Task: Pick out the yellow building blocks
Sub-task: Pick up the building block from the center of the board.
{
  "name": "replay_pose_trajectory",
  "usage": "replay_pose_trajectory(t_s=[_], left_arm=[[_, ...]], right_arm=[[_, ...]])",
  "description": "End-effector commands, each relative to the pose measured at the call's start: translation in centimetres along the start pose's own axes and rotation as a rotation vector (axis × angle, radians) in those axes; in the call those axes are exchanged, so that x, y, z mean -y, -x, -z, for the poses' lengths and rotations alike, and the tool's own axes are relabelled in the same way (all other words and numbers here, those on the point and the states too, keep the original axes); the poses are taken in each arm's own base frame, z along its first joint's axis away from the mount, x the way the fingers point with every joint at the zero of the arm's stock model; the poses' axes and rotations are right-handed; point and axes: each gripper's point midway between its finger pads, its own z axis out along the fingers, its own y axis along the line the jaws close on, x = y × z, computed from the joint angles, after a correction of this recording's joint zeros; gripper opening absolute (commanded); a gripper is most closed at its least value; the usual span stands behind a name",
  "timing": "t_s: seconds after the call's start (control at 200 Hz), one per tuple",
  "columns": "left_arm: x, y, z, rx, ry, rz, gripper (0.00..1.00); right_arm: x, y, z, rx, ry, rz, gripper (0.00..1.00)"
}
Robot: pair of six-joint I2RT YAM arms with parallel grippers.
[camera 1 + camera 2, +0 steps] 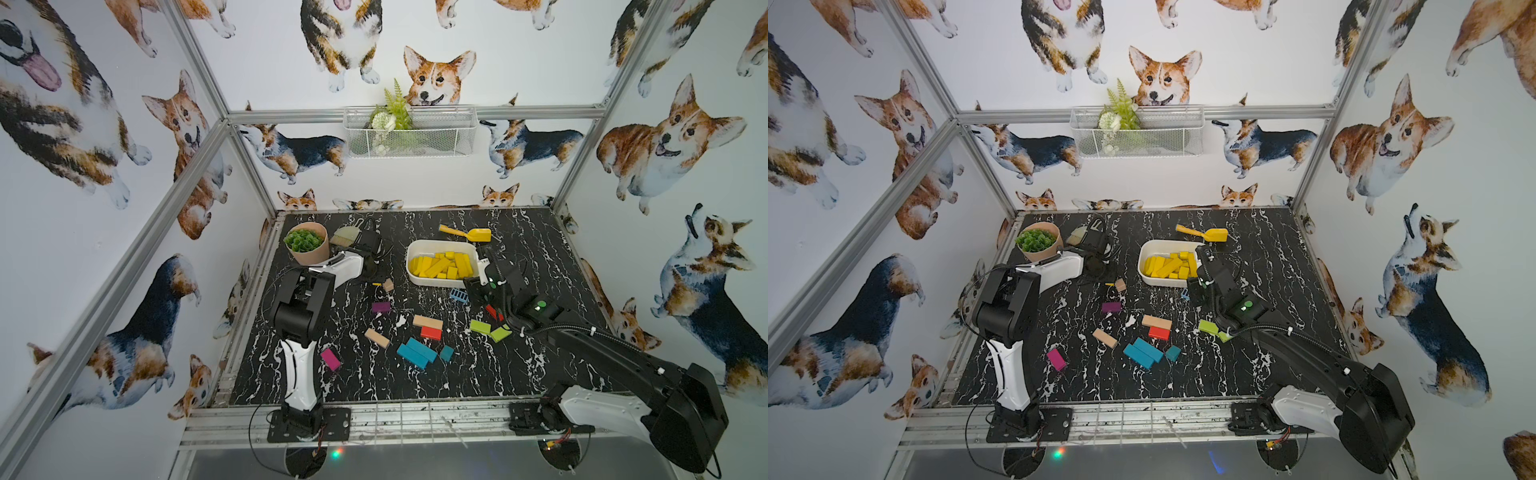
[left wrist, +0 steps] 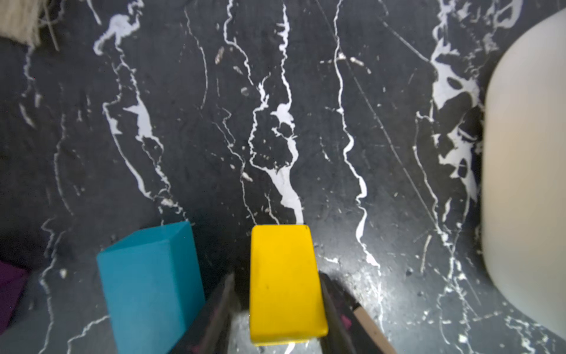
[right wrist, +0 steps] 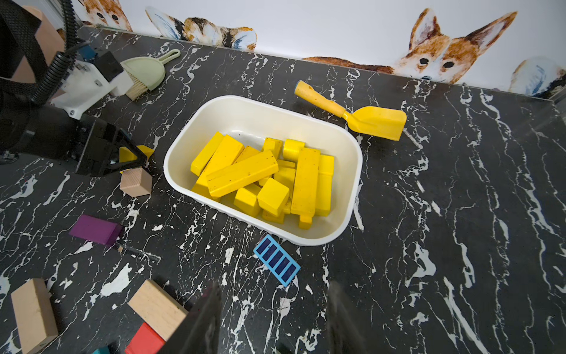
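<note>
Tub holds yellow blocks; left end effector grip unclear; right end effector spread.

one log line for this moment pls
left jaws: straddling yellow block | right jaws: open, empty | white bin: yellow blocks piled inside

table black marble | on it: white tub; shovel; pot; scattered coloured blocks

Even, cool overhead light fills your cell, only soft short shadows on the marble tabletop, straight lines bowed toward the edges in both top views, your left wrist view soft up close, white tub blurred and washed out, yellow block crisp.
</note>
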Motion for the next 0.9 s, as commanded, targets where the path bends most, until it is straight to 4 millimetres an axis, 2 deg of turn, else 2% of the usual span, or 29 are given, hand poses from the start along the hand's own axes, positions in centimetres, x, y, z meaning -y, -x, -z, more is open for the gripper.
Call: replay_pose_trajectory(t_s=[0.0, 0.12, 0.24, 0.34, 0.46, 0.561, 0.656, 0.841, 0.856, 0.896], left_arm=[[0.0, -0.6, -0.3, -0.015, -0.001, -0.003, 0.43], [-0.1, -0.6, -0.3, -0.016, 0.008, -0.012, 0.36], [0.0, 0.2, 0.7, 0.015, 0.015, -0.02, 0.29], [0.6, 1.7, 3.0, 0.078, 0.021, -0.044, 0.27], [2.2, 3.6, 6.6, 0.164, -0.002, -0.062, 0.27], [4.7, 5.0, 9.2, 0.225, -0.029, -0.103, 0.27], [7.8, 5.9, 10.6, 0.263, -0.071, -0.148, 0.27], [14.3, 6.5, 10.0, 0.263, -0.154, -0.248, 0.27], [14.8, 6.5, 9.8, 0.262, -0.159, -0.257, 0.27], [16.1, 6.5, 9.4, 0.255, -0.171, -0.281, 0.27]], right_arm=[[0.0, 0.6, 0.1, 0.024, -0.003, -0.008, 0.56], [0.0, 0.7, 0.1, 0.025, -0.004, -0.009, 0.56], [0.0, 0.8, 0.2, 0.03, -0.003, -0.008, 0.56], [-0.1, 0.9, 0.1, 0.037, 0.0, -0.01, 0.57], [-0.2, 0.7, -0.2, 0.03, 0.003, -0.012, 0.57], [-0.4, 0.5, -0.5, 0.022, 0.008, -0.012, 0.57], [-0.4, 0.4, -0.6, 0.019, 0.008, -0.012, 0.57], [0.3, -0.3, -0.3, 0.014, -0.015, -0.01, 0.57], [0.4, 0.2, 0.4, 0.037, -0.01, -0.018, 0.57], [0.6, 0.1, 0.7, 0.041, -0.017, -0.019, 0.57]])
